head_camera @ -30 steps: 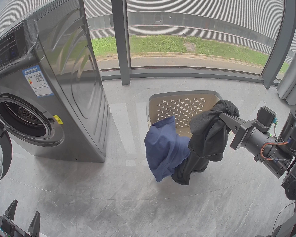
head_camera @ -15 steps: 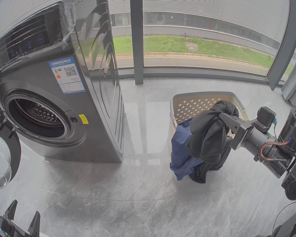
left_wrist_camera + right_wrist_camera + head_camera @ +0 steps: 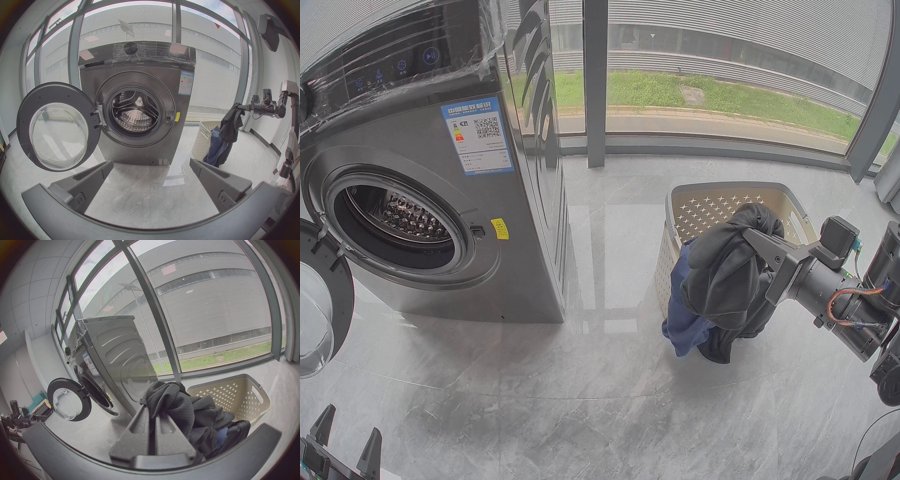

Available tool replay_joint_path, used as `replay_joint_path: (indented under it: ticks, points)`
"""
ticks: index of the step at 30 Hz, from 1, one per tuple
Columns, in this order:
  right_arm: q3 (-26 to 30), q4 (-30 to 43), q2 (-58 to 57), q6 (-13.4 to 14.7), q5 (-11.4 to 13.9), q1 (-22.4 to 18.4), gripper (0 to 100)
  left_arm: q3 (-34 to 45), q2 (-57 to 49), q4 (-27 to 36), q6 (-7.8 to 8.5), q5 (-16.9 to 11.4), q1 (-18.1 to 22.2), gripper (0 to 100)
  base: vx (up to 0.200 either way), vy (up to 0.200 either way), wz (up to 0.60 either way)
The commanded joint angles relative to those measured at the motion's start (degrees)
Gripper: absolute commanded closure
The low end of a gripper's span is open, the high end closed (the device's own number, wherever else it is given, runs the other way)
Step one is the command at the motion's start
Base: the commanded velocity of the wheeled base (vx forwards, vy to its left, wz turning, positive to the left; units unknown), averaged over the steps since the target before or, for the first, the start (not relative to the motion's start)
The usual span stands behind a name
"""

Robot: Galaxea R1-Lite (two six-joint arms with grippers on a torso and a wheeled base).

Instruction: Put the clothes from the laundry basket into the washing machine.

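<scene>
Noted the left tool nearest, at the lower left corner of the head view, fingers spread wide with nothing between them, well above the grey floor. Found the right tool farther in, at centre right, closed flat on a bunch of the dark garment, with the blue garment hanging beneath and partly behind it, both draped down outside the near wall of the laundry basket. Could not settle on the blue piece as pinched too or merely caught up in the dark one. Judged the step in hand to be the carry: clothes lifted out of the basket, not yet at the washing machine, well apart at the upper left, drum mouth gaping and door swung out at the left edge. Reckoned the next move to call for a swing across toward that mouth, high enough to bring the trailing hems over its rim, then a reach inside before any release; feared a slip of the blue one on the way. Saw the window farthest back. Got from the left wrist view the ribbed metal drum straight on, the whole round door with its glass, and the hems hanging low beside the basket's foot, near the floor. Got from the right wrist view the two fingers pressed together with fabric bunched over their tips, a detail buried under cloth in the head view, plus the basket's star-punched inner wall and handle slot, its bottom hidden behind the garments.
</scene>
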Motion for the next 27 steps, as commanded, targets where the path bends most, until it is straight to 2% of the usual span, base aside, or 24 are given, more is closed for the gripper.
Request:
replay_joint_path:
  ticks: [1,10,27]
  points:
    - [0.0,0.0,0.1,0.0,0.0,0.3,100,0.9,-0.9,0.0,-0.15,0.0,0.0,0,-0.200,0.000,0.00]
    - [0.1,0.0,0.1,0.0,0.0,0.8,100,0.9,-0.8,0.0,-0.15,0.0,0.0,0,0.000,0.000,0.00]
    - [0.1,0.0,0.1,0.0,0.0,0.9,100,0.9,-0.8,0.0,-0.15,0.0,0.0,0,0.000,0.200,0.00]
